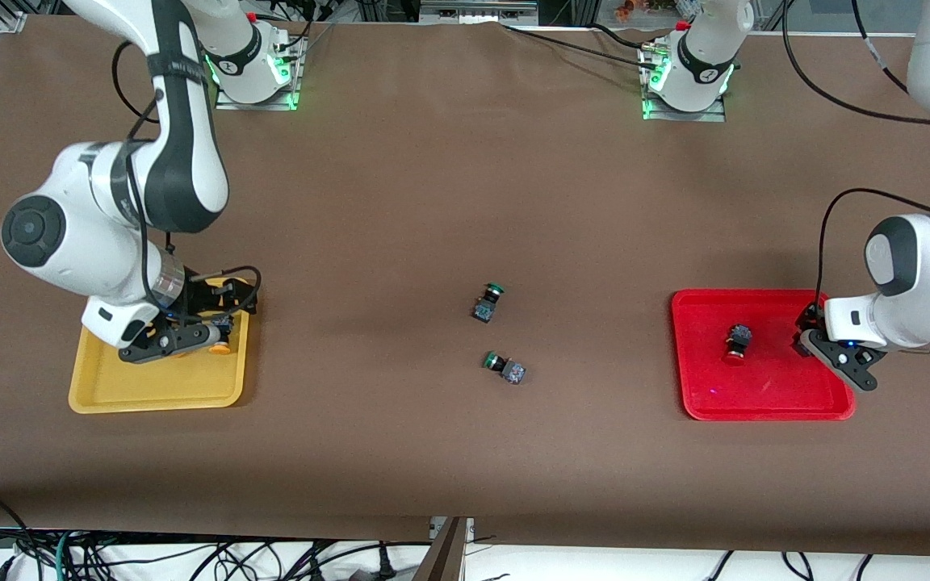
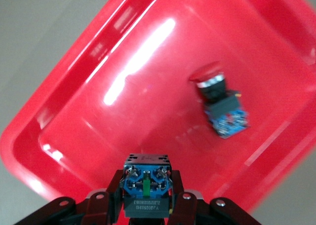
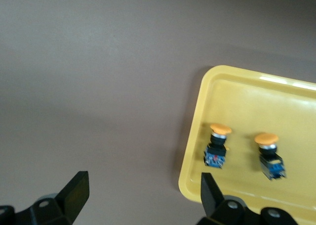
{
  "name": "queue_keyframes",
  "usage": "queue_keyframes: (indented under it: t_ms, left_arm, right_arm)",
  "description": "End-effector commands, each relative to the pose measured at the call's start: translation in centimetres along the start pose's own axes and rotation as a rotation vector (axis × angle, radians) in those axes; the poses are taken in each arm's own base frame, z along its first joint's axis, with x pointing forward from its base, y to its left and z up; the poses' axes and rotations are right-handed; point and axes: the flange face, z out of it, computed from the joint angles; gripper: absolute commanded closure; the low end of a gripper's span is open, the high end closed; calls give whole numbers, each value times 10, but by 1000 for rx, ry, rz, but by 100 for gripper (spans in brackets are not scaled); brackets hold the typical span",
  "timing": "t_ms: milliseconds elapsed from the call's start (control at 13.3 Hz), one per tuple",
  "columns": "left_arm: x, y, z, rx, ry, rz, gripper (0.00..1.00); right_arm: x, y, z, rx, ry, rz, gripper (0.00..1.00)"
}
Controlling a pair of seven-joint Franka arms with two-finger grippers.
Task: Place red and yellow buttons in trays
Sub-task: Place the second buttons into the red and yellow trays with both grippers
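Note:
The red tray (image 1: 756, 403) lies toward the left arm's end of the table. A red button (image 1: 737, 341) lies on its side in it, also seen from the left wrist (image 2: 217, 104). My left gripper (image 1: 806, 335) hangs over this tray's rim, shut on another button (image 2: 147, 183) by its dark body; the blue back shows and the cap is hidden. The yellow tray (image 1: 110, 395) lies toward the right arm's end and holds two yellow buttons (image 3: 217, 146) (image 3: 269, 156). My right gripper (image 3: 142, 193) is open and holds nothing, above that tray's edge.
Two green-capped switches (image 1: 488, 303) (image 1: 505, 367) lie on the brown table between the trays. The right arm's elbow and forearm (image 1: 150, 161) loom over the yellow tray. Cables hang at the table's front edge.

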Motion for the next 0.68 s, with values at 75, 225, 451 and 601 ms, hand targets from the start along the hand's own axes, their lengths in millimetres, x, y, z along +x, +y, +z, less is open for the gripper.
queue_keyframes:
  t_ms: [75,225,451,601]
  left_arm:
    - [8,-11,20,6,44,64,58]
    - [0,-17,13,13,52,50,0]
    - [16,0,-43,-17,49,61,0]
    - [30,10,-95,-68,72,10,0]
  right_arm:
    - [-42,-3,-72,-41,-59,28,0]
    - [-60,-6,-98,-57,-70,52,0]
    - [-89,12,-130,-27,-63,68,0]
    - [-101,18,-146,-41,-64,73,0]
